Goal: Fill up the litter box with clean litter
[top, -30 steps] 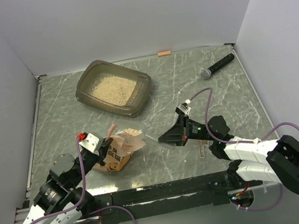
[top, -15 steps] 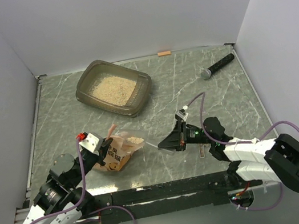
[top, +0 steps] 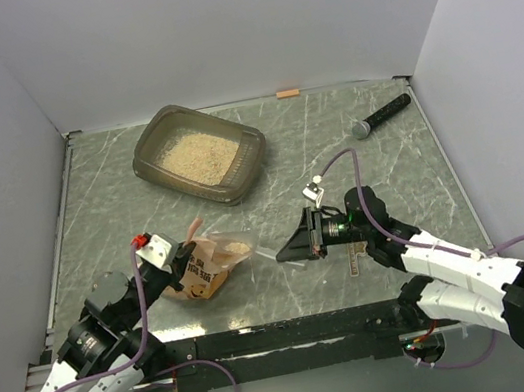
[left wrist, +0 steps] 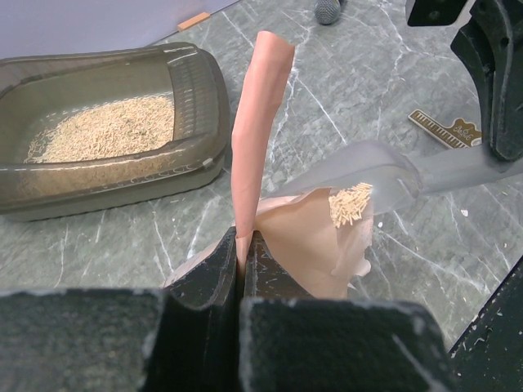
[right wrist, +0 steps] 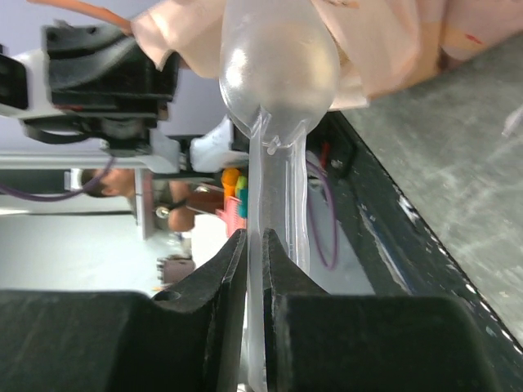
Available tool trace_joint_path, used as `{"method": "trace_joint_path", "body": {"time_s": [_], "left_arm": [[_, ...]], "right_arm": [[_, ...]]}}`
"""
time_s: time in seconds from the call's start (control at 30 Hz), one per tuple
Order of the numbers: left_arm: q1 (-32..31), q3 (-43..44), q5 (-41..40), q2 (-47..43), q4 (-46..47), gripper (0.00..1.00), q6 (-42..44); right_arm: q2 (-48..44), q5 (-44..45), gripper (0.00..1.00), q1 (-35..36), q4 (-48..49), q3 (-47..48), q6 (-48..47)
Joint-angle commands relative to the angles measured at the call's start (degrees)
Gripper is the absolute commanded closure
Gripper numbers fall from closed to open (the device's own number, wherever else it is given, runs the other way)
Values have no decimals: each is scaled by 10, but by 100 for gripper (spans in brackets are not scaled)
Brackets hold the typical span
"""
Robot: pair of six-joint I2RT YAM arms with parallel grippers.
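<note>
My left gripper [left wrist: 243,242] is pressed together on the pouch's [left wrist: 304,241] upright pink flap, holding the pouch open at the near left of the tabletop [top: 334,143]. My right gripper [right wrist: 255,245] pinches the handle of a clear scoop [left wrist: 372,167], whose bowl sits at the pouch mouth with a few grains of litter [left wrist: 351,204] in it. The litter box [top: 189,183] stands well apart at the far left, with a beige layer across its floor. A black stick [top: 382,115] lies far right.
</note>
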Motion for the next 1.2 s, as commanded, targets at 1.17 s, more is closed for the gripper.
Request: {"method": "trace_joint_path", "body": {"time_s": [1.17], "left_arm": [[-3, 54, 1, -16, 13, 66, 14]], "right_arm": [[101, 265, 100, 147, -662, 515, -389]]}}
